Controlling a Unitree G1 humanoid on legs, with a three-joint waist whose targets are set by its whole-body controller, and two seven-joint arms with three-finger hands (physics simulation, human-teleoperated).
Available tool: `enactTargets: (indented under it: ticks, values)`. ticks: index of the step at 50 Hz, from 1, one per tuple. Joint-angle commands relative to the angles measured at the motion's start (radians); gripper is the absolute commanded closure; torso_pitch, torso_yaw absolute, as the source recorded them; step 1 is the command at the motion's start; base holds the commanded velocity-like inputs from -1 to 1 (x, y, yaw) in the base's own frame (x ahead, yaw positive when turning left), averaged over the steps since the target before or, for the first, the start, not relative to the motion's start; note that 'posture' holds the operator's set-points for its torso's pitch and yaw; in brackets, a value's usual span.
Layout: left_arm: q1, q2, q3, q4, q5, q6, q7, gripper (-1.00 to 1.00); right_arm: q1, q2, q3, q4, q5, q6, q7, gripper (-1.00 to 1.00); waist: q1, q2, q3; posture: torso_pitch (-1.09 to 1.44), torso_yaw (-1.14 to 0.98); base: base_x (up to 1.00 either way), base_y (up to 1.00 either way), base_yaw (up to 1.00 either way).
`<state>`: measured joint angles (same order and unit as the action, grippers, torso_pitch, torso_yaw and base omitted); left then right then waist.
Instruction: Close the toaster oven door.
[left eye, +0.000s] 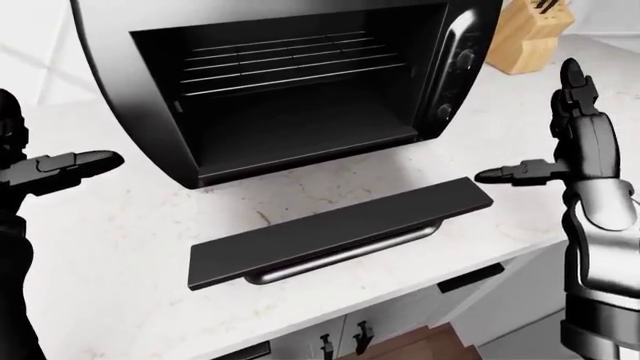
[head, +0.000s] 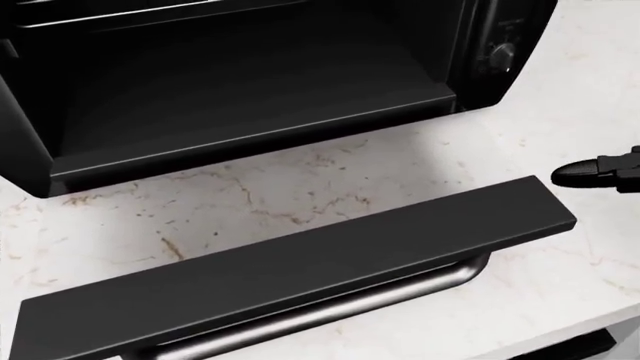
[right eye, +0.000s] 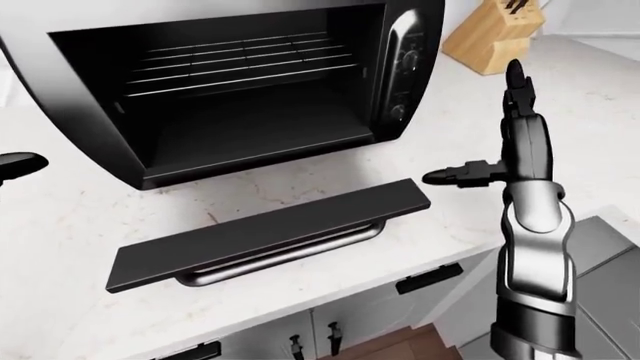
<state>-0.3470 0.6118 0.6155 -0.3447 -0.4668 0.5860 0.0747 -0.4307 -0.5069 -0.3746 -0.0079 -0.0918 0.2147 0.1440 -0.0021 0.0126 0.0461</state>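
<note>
A black toaster oven (left eye: 300, 82) stands on a white marbled tabletop (left eye: 120, 232), its door (left eye: 340, 232) dropped flat toward the edge above white cabinets (right eye: 350, 322). Both eye views show a knife block (left eye: 528, 34) and the right hand (left eye: 560, 142) spread beside the door; the left hand (left eye: 55, 169), fingers extended, appears chiefly in the left-eye view, while the head view catches only a right fingertip (head: 590, 174).

The toaster oven (left eye: 300, 82) had a glossy black shell and a matt dark interior with thin metal wire racks (left eye: 280, 64). Its door (left eye: 340, 232) was a flat matt black slab with a smooth, polished metal handle (left eye: 345, 253). The countertop (left eye: 130, 225) looked like pale veined marble, smooth. A knife block (left eye: 530, 34) looked like light wood. The right hand (left eye: 575, 142) was glossy black with silvery metal.
</note>
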Motion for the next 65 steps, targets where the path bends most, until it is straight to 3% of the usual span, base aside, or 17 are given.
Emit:
enactTargets:
  ticks: [1,28,50,65]
  values:
    - [-0.021,0.022,0.015,-0.029,-0.001,-0.029,0.001,-1.00,-0.023,-0.016,-0.015,-0.039,-0.007,-0.031,-0.003,-1.00,0.000,0.001,-0.022,0.00,0.00,0.00,0.00,0.00]
    - [-0.019,0.024,0.017,-0.023,-0.002,-0.032,0.003,-1.00,-0.008,0.022,0.002,-0.066,-0.027,-0.041,0.022,-1.00,-0.001,0.003,-0.023,0.00,0.00,0.00,0.00,0.00]
    - [-0.017,0.030,0.024,-0.019,-0.007,-0.034,0.004,-1.00,-0.031,0.114,0.094,-0.076,-0.082,-0.054,0.029,-1.00,-0.002,0.011,-0.026,0.00,0.00,0.00,0.00,0.00]
    - [-0.017,0.032,0.024,-0.016,-0.008,-0.035,0.005,-1.00,-0.018,0.184,0.131,-0.185,-0.082,0.014,0.054,-1.00,-0.003,0.015,-0.028,0.00,0.00,0.00,0.00,0.00]
